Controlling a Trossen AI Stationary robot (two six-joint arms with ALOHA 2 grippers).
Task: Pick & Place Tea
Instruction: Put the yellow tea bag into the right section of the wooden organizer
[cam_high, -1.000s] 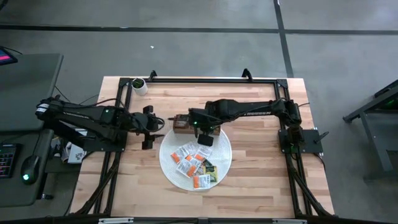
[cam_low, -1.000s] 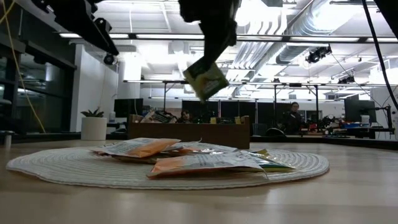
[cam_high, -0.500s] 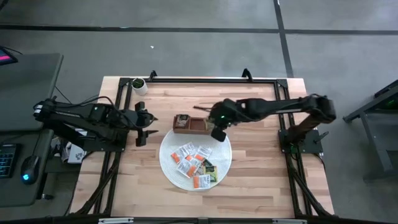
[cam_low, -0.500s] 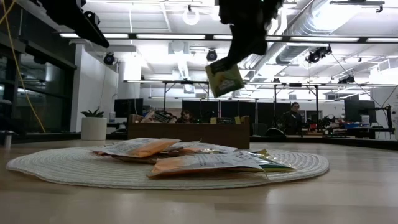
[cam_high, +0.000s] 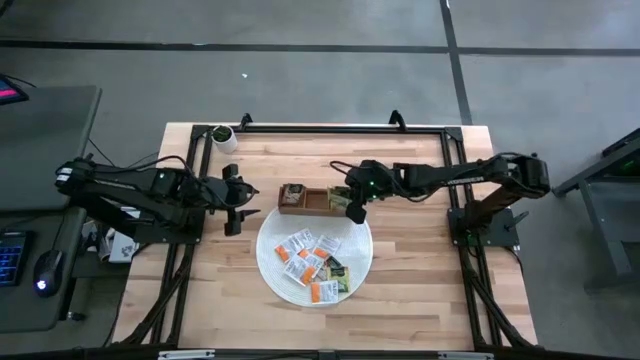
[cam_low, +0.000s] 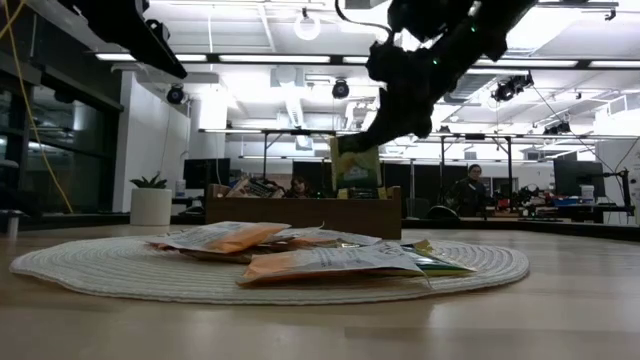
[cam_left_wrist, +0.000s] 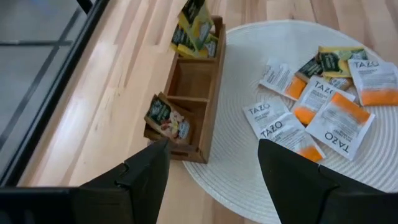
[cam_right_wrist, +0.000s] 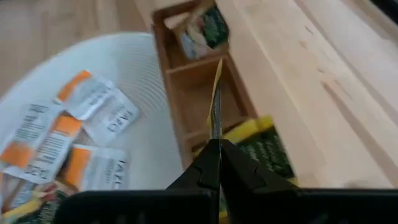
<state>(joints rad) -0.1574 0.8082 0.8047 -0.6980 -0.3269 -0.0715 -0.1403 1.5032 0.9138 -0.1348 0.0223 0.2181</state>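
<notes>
Fingers spread wide and empty, my left gripper (cam_high: 232, 211) is hovering just left of the wooden tray (cam_high: 318, 209). Loose tea packets (cam_high: 313, 262) are lying on the white mat (cam_high: 362, 245), just in front of the tray. My right gripper (cam_high: 352, 208) is pinching a green-yellow tea packet (cam_low: 356, 168) edge-on, dangling it over the tray's right end.

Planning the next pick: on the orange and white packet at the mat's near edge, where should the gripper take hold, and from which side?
Judging from above: the orange and white packet lies flat on the woven mat. I'd descend vertically and pinch its edge nearest the mat rim, clear of the green packet beside it.
</notes>
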